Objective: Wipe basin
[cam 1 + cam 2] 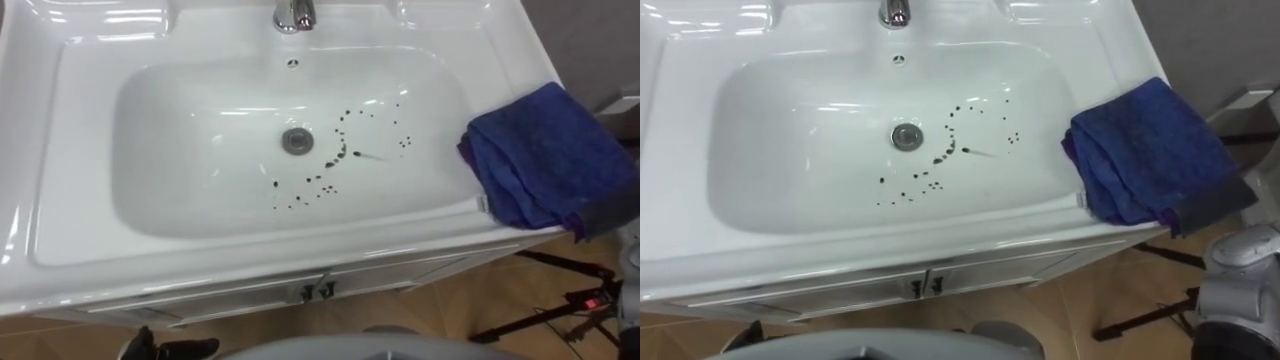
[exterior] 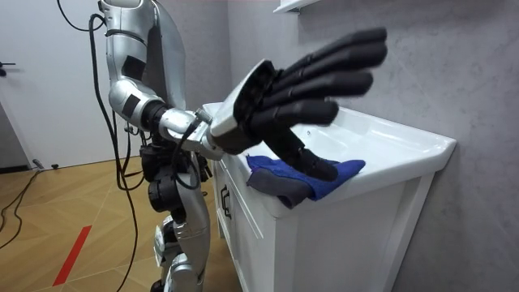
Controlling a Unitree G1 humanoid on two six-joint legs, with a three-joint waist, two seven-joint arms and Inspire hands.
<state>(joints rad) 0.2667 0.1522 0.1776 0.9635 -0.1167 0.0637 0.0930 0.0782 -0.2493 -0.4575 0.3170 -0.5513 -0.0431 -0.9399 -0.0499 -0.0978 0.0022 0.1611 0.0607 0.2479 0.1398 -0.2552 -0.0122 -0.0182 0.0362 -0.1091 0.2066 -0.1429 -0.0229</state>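
L eye view first: the basin (image 1: 80,150) is sitting square under the head cam, w/ dark specks (image 1: 340,135) scattering from 2 round to 6 o'clock of the drain (image 1: 297,140). That's prob. the dirt to wipe. The blue cloth (image 1: 545,155) is lying folded on the rim at 3 o'clock, one corner hanging past the front edge. I'd guess it's parked there to stay w/in reach of the R arm and out of the bowl; nothing is resting on it. The faucet (image 1: 294,14) at 12 o'clock is getting cut by the top edge, so no reading its handle. A dark shape (image 1: 165,347) at 7 o'clock is clipped by the bottom edge, too little to name. R eye view: same layout, plus a grey arm segment coming in at 4 o'clock, below the cloth, its far end running out of frame. Room view: the robot is standing tight against the cabinet (image 2: 243,235) front at 9 o'clock, and the right hand (image 2: 276,105) is looming large mid-frame, fingers straight and fanned wide, holding nothing, prob. lining up for the cloth. The thumb is overlapping the cloth from this angle, but can't tell if it's touching or just nearer the cam. The bowl's inside is hiding behind the rim here.
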